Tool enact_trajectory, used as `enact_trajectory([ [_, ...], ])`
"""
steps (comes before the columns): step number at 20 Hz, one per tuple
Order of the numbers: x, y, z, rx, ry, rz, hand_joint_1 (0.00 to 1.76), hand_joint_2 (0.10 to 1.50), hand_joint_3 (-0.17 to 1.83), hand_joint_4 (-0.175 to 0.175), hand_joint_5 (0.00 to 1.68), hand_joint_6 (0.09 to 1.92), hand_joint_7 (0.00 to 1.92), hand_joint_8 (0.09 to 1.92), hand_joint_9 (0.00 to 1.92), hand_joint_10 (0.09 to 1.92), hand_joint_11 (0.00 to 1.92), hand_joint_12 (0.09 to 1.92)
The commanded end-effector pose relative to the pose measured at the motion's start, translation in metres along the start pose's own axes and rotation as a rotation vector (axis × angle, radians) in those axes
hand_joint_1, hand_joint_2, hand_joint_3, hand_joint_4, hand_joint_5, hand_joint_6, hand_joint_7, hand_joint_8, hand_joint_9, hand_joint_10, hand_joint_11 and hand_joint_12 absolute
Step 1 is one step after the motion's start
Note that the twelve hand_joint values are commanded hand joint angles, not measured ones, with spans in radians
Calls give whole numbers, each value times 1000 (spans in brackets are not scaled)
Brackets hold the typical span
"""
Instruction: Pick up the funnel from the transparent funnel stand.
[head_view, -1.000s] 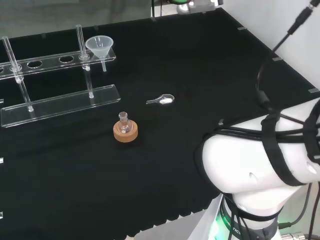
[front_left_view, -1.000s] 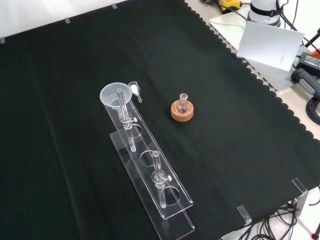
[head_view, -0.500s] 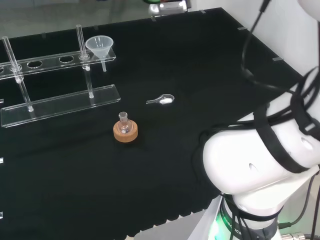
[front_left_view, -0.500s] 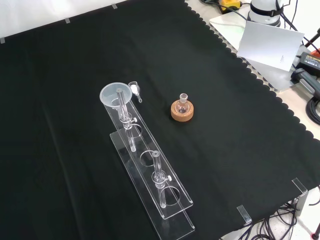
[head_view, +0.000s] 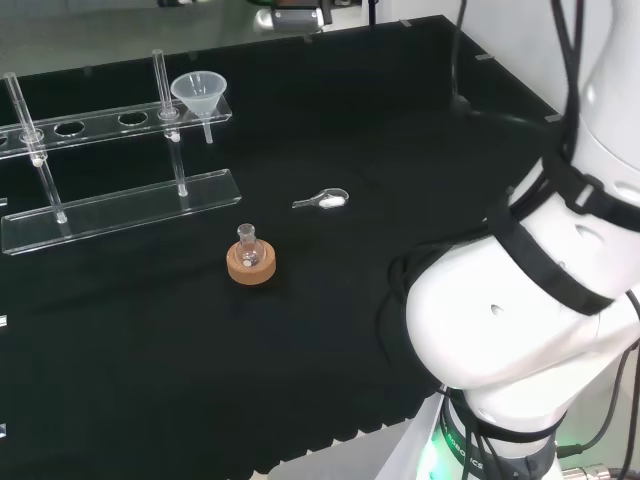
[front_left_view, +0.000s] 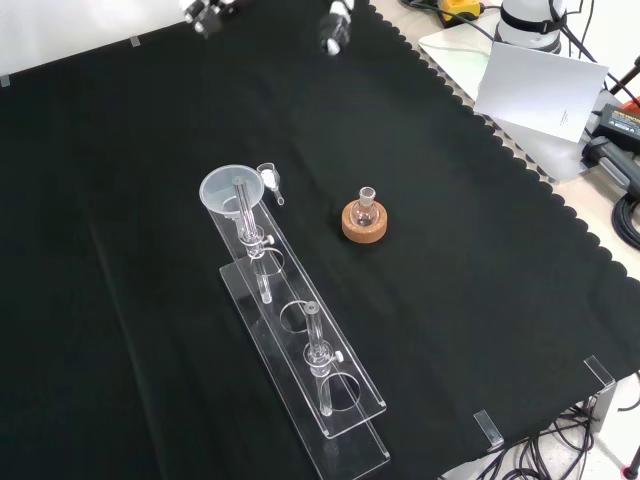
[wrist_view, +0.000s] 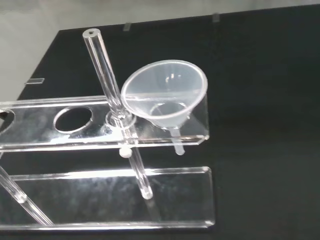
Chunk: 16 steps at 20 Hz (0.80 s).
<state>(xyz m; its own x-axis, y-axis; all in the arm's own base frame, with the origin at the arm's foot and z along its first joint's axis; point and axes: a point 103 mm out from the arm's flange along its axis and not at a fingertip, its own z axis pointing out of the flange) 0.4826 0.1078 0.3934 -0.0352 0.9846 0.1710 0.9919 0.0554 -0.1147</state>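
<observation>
Hand (front_left_view: 335, 25) entered front view top | funnel (head_view: 199, 95) seated | flask (head_view: 247, 243), spoon (head_view: 325, 200) nearby

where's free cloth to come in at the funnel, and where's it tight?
Front view: bare cloth left of the funnel stand and beyond the funnel. Tight to the funnel's right: spoon, then flask on its cork ring.

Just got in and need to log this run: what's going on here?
Nothing is held yet. The funnel sits in the end hole of the transparent funnel stand. The hand shows at the front view's top edge, well away from it. A small flask on a cork ring stands beside the stand.
</observation>
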Motion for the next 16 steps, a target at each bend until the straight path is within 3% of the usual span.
enact_trajectory([
  [1, -16, 32, 18, -38, 30, -24, 167, 620, 134, 80, 0, 87, 0, 87, 0, 87, 8, 87],
  [7, -29, 42, 40, -61, -10, -40, 188, 631, 124, 77, 0, 87, 0, 87, 0, 87, 17, 87],
  [13, -22, 61, 65, -67, -49, -45, 193, 633, 119, 76, 0, 87, 0, 87, 0, 87, 20, 87],
  [16, -17, 71, 74, -44, -31, -45, 194, 633, 117, 75, 0, 87, 0, 87, 0, 87, 20, 87],
])
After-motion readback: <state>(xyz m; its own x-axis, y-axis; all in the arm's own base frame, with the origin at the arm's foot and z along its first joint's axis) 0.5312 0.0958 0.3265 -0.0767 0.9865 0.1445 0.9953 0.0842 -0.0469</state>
